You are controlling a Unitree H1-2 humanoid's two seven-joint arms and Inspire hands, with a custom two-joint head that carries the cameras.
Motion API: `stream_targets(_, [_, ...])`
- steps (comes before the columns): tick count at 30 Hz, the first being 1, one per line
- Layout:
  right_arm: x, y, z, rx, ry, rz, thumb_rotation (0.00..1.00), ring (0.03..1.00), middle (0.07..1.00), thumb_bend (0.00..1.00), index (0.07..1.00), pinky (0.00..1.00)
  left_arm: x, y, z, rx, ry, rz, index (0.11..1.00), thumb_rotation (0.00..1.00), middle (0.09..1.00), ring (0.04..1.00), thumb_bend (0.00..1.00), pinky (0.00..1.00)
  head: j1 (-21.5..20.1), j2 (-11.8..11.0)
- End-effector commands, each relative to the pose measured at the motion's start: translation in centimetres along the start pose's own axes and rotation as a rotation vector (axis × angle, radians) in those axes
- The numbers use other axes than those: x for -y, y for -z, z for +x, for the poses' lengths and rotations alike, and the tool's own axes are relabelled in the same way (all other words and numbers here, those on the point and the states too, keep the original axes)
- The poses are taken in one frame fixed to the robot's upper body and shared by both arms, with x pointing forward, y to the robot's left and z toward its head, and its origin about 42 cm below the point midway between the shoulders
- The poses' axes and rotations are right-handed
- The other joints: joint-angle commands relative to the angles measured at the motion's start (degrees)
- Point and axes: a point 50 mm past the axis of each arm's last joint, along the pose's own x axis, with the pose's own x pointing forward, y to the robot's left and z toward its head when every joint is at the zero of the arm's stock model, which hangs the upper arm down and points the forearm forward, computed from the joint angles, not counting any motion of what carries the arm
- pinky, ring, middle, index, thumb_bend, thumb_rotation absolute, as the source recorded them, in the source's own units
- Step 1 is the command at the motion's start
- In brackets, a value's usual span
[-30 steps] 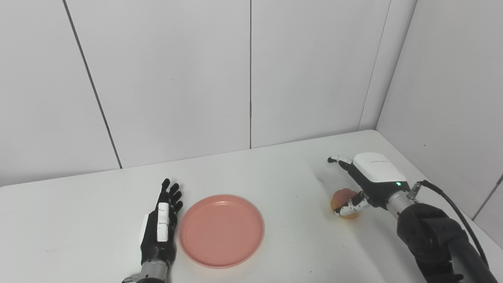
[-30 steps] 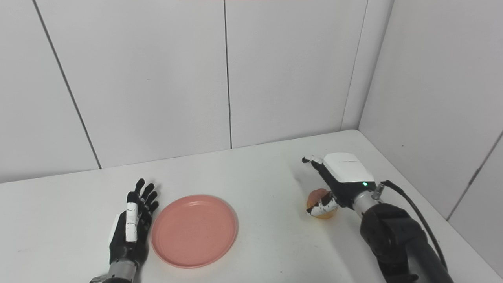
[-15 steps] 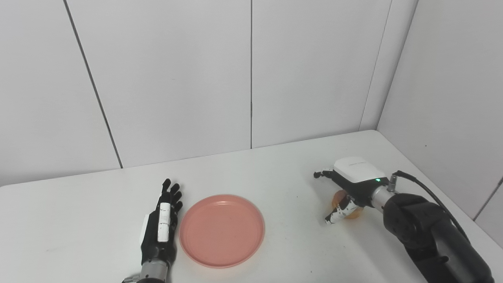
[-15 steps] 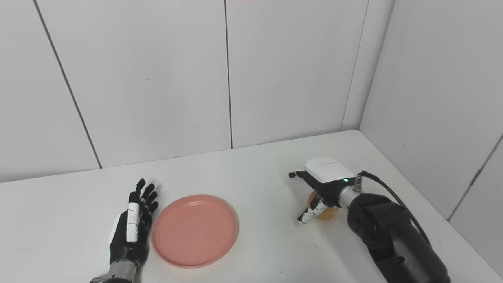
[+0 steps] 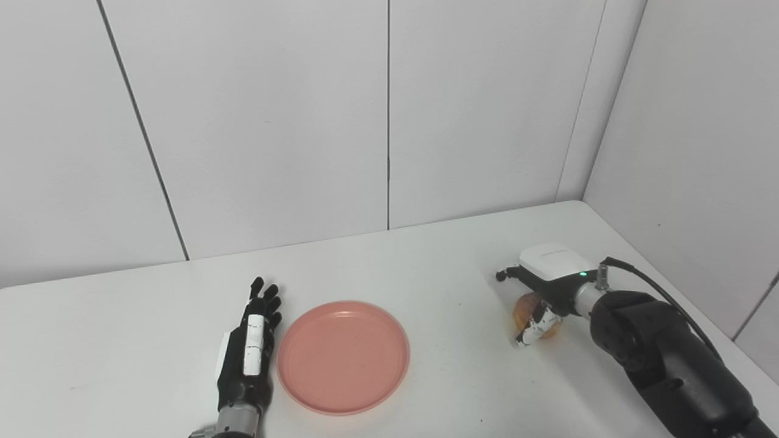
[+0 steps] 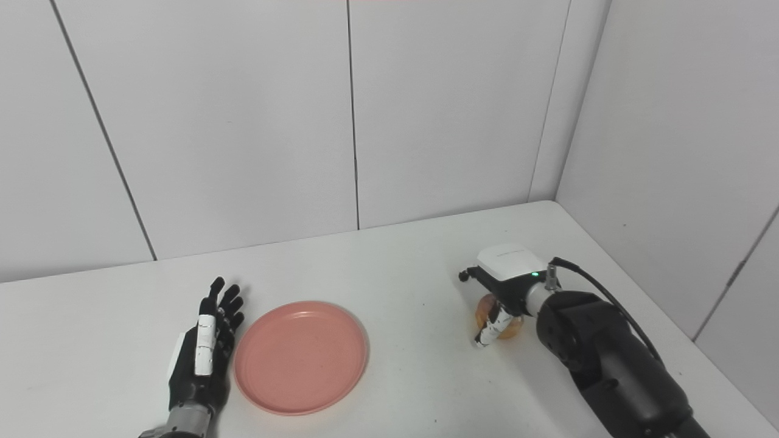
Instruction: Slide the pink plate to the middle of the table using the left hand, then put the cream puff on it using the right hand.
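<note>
Since a second ago, the right hand has shifted slightly over the round golden cream puff; its white back plate still faces up and its fingers curl down around the pastry; half a second ago the thumb reached further toward the plate. Now the thumb lies against the near left side of the puff, while the other fingers bend over its far side. They are still open about the puff, which sits on the white table. Behind the fingers, a green light glows on the wrist, and the black forearm runs out to the lower right with a black cable looped above it.

On the left side, the black fingers of the left hand lie straight and slightly spread, resting flat on the table and holding nothing, unchanged from before. Just beside that hand, on its right, sits the round pink plastic plate, bare, near the table's front edge and well apart from the puff. Plain white wall panels stand behind the table.
</note>
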Motion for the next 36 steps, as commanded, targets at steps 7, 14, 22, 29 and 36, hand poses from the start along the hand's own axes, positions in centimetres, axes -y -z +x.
stream_targets(7, [3.1, 1.2, 0.2, -0.027, 0.091, -0.051, 0.26, 0.769, 0.811, 1.00, 0.782, 0.62, -1.0, 1.9, -0.9, -0.121, -0.021, 0.009, 1.000, 0.91, 0.960, 0.968, 0.83, 0.97, -0.1, 0.1])
stream_targets(14, [2.4, 1.5, 0.5, -0.054, 0.056, -0.093, 0.27, 0.774, 0.817, 1.00, 0.772, 0.60, -1.1, 2.0, -0.9, -0.126, -0.018, 0.020, 1.000, 0.91, 0.958, 0.969, 0.84, 0.97, -0.1, 0.2])
stream_targets(22, [2.1, 1.5, 0.6, -0.066, 0.016, -0.078, 0.27, 0.788, 0.827, 1.00, 0.776, 0.62, -1.2, 1.8, -0.7, -0.125, -0.014, 0.021, 1.000, 0.91, 0.963, 0.974, 0.84, 0.99, -0.2, 0.2])
stream_targets(29, [1.8, 1.5, 0.5, -0.096, -0.045, -0.108, 0.29, 0.796, 0.837, 1.00, 0.768, 0.61, -1.3, 1.8, -0.7, -0.128, -0.010, 0.033, 1.000, 0.92, 0.965, 0.967, 0.85, 0.97, -0.1, 0.5])
stream_targets(36, [1.6, 1.8, 0.6, -0.107, -0.072, -0.094, 0.23, 0.651, 0.729, 0.98, 0.708, 0.48, -1.3, 1.7, -0.6, -0.129, -0.012, 0.029, 1.000, 0.92, 0.957, 0.967, 0.85, 0.98, -0.2, 0.6])
